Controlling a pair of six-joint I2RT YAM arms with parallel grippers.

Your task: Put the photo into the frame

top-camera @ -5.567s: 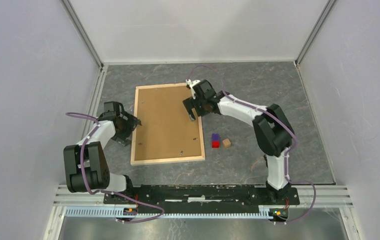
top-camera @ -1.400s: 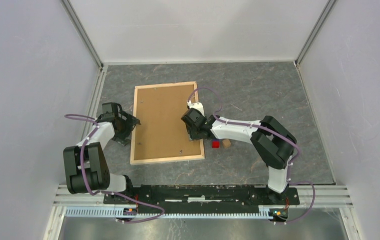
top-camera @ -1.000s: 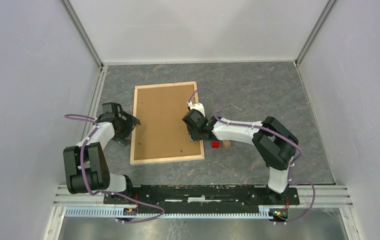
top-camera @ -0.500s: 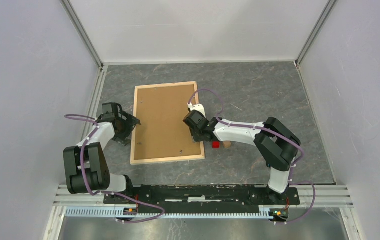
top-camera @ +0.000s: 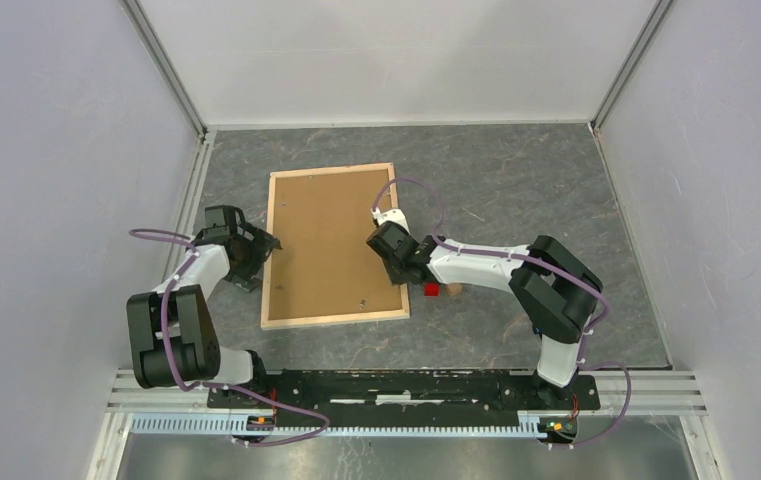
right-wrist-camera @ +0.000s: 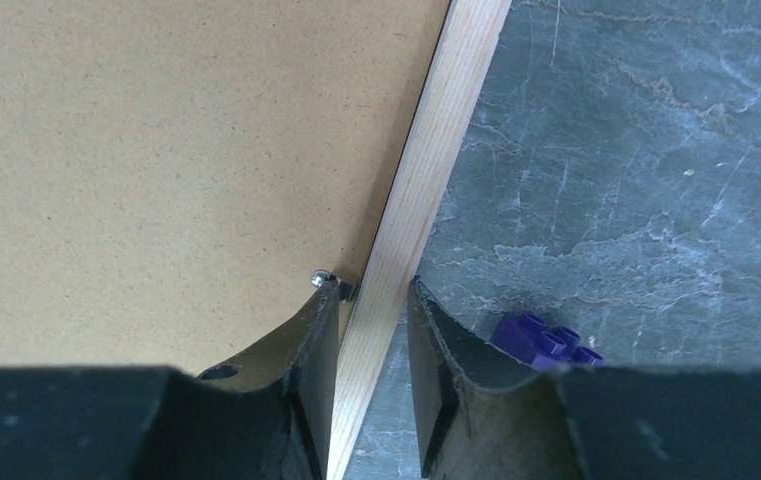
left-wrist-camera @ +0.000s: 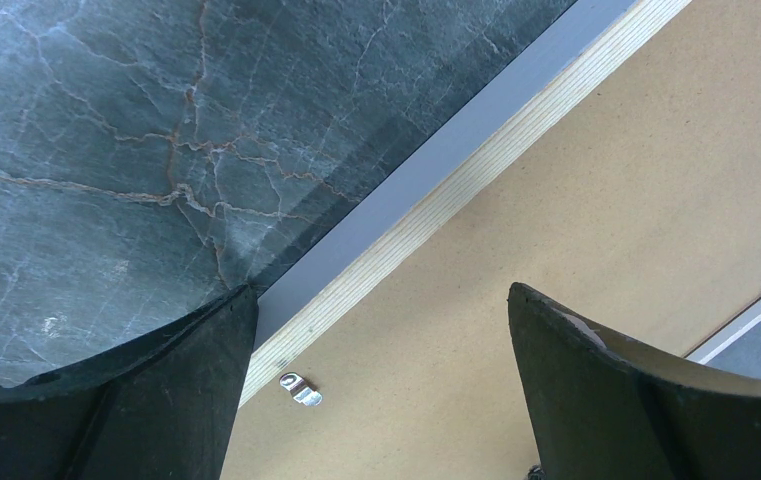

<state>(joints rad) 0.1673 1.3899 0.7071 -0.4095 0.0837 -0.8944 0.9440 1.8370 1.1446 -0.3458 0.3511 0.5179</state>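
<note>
The frame (top-camera: pixel 269 250) lies face down on the dark table, with a brown backing board (top-camera: pixel 326 240) filling it. The photo is hidden. My right gripper (top-camera: pixel 397 270) sits low at the frame's right side. In the right wrist view its jaws (right-wrist-camera: pixel 374 285) straddle the light wooden slat (right-wrist-camera: pixel 446 130), narrowly open; a strip of table shows between the slat and the right finger. My left gripper (left-wrist-camera: pixel 381 292) hovers wide open over the left slat (left-wrist-camera: pixel 476 165), holding nothing.
A red block (top-camera: pixel 432 290) and a small wooden block (top-camera: pixel 453 288) lie just right of the frame. A purple brick (right-wrist-camera: pixel 546 340) sits beside my right finger. Small metal clips (left-wrist-camera: pixel 299 390) hold the backing. Side walls enclose the table.
My right gripper moved down along the frame's right slat and its jaws narrowed around the slat. The left arm has not moved.
</note>
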